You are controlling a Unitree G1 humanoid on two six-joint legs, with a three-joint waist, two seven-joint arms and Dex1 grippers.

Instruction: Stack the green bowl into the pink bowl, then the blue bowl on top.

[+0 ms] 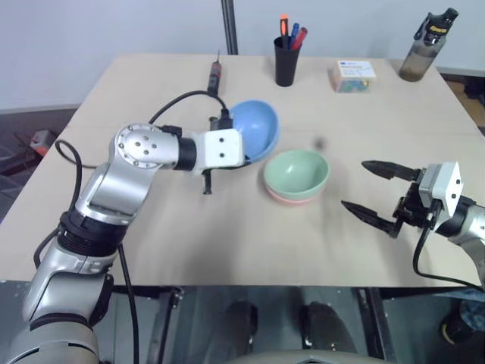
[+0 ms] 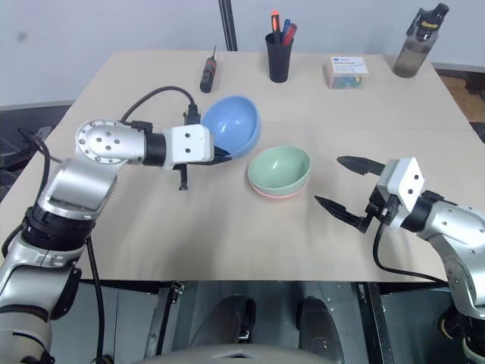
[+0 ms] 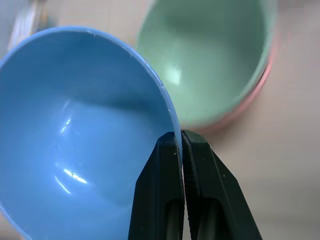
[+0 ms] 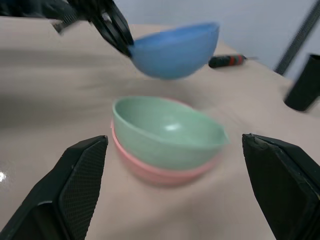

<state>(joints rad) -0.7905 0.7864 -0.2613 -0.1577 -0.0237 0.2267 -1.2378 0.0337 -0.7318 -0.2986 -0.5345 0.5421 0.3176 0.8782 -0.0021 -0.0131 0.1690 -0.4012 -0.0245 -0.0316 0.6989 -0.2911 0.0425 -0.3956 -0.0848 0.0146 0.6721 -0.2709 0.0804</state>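
Observation:
The green bowl (image 1: 297, 171) sits nested inside the pink bowl (image 1: 294, 199) near the middle of the table; just a pink rim shows beneath it. My left gripper (image 1: 244, 159) is shut on the rim of the blue bowl (image 1: 255, 129), holding it tilted in the air just left of and behind the stacked pair. In the left wrist view the black fingers (image 3: 170, 165) pinch the blue rim (image 3: 172, 131), with the green bowl (image 3: 210, 55) beyond. My right gripper (image 1: 369, 191) stands open to the right of the stack, holding nothing.
At the table's back stand a black pen cup (image 1: 287, 62), a small card box (image 1: 353, 76) and a dark bottle (image 1: 427, 47). A red-handled screwdriver (image 1: 214, 76) lies at the back left. A black cable (image 1: 182, 98) loops over my left arm.

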